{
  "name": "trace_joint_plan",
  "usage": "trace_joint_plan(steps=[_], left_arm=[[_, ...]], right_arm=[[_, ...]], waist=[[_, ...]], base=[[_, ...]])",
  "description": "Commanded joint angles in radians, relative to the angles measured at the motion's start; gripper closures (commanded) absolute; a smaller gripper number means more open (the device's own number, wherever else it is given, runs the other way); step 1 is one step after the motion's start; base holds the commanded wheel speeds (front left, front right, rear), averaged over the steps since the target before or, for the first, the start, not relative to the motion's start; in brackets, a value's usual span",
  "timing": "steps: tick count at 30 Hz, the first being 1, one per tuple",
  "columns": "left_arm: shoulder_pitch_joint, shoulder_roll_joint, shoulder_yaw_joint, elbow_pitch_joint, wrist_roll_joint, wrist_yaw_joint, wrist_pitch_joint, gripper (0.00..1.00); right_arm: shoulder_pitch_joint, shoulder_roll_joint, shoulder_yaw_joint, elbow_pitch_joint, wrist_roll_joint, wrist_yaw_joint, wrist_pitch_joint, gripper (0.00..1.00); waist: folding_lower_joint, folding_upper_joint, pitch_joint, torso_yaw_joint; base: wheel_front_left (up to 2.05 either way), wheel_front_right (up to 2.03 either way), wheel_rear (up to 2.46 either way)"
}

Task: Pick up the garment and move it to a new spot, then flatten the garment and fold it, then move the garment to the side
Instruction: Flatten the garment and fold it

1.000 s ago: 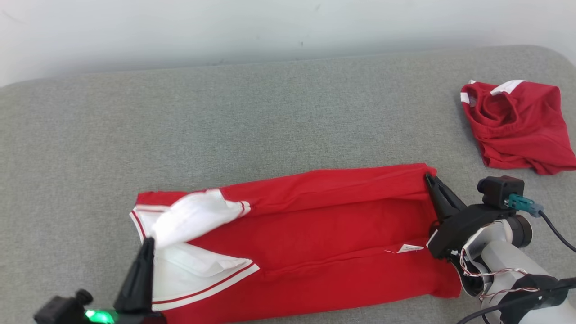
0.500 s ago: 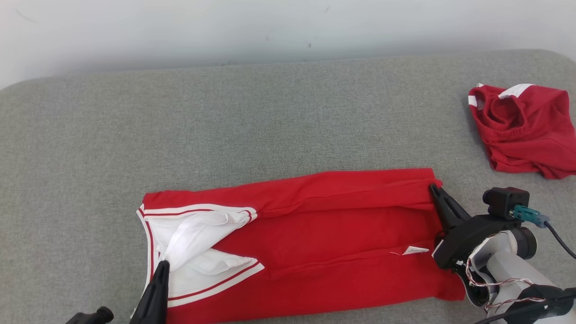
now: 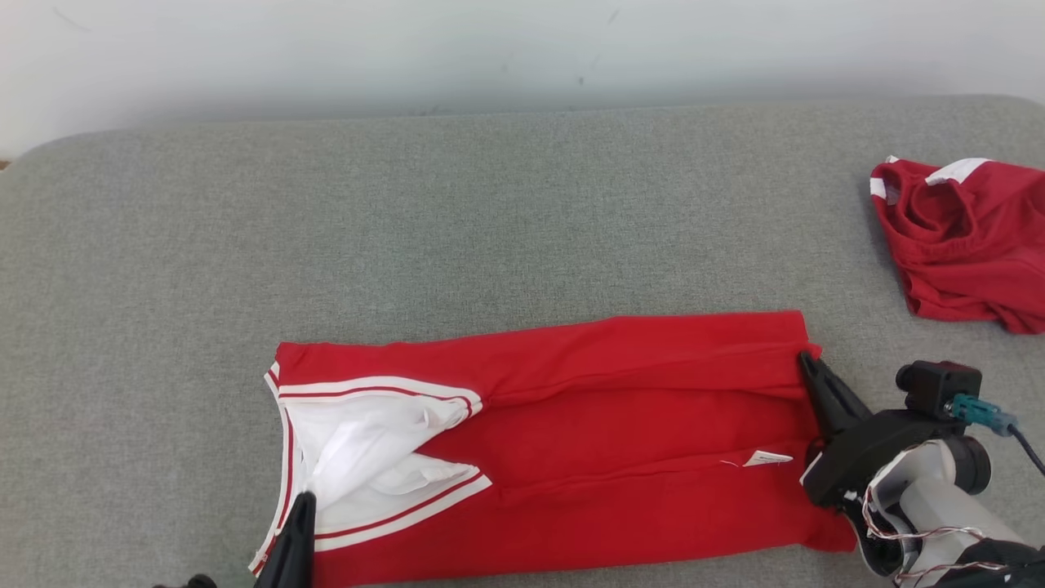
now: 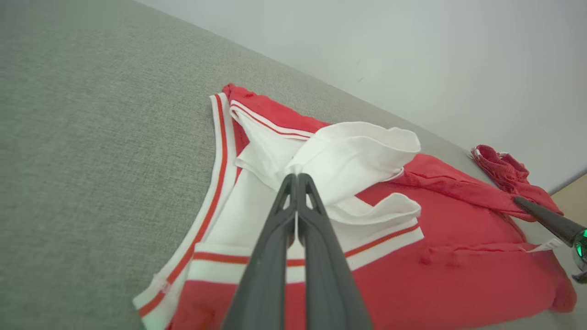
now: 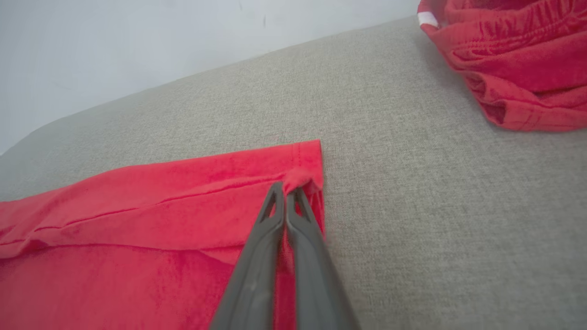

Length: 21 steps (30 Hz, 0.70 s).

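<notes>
Lying folded lengthwise, the red, white-sleeved garment is pinched by left pincer and right pincer.

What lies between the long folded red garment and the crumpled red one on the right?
Bare grey cushion, as the head view shows.

A wide grey padded surface of woven fabric, rounded at its corners, lies evenly lit. Behind it rises a plain off-white wall with faint scuffs.
</notes>
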Motion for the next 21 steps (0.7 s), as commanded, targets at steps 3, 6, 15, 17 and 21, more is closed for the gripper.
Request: trace_joint_plan(steps=[3, 6, 15, 17, 21], left_arm=[[0.005, 0.001, 0.005, 0.035, 0.008, 0.000, -0.004, 1.00], [-0.005, -0.004, 0.014, 0.059, 0.029, 0.000, -0.004, 1.00], [-0.005, -0.032, 0.078, 0.042, 0.072, 0.000, -0.004, 0.00], [0.002, -0.036, 0.091, 0.032, 0.079, 0.000, -0.004, 0.00], [0.019, -0.043, 0.120, 0.007, 0.102, 0.009, -0.004, 0.00]], right_arm=[[0.016, 0.004, 0.008, -0.003, 0.003, -0.001, -0.002, 1.00], [0.013, 0.008, -0.001, -0.001, 0.009, -0.001, -0.002, 0.85], [0.054, 0.002, -0.097, -0.048, -0.044, -0.001, -0.001, 0.00], [0.075, 0.003, -0.132, -0.072, -0.067, -0.001, -0.001, 0.00], [0.121, 0.011, -0.176, -0.104, -0.105, -0.001, -0.001, 0.00]], waist=[[0.0000, 0.0001, -0.003, -0.004], [0.0000, 0.0001, -0.004, -0.009], [0.0000, 0.0001, -0.022, -0.005], [0.0000, 0.0001, -0.030, -0.002], [0.0000, 0.0001, -0.047, 0.001]], base=[[0.00, 0.00, 0.00], [0.00, 0.00, 0.00], [0.00, 0.00, 0.00], [0.00, 0.00, 0.00], [0.00, 0.00, 0.00]])
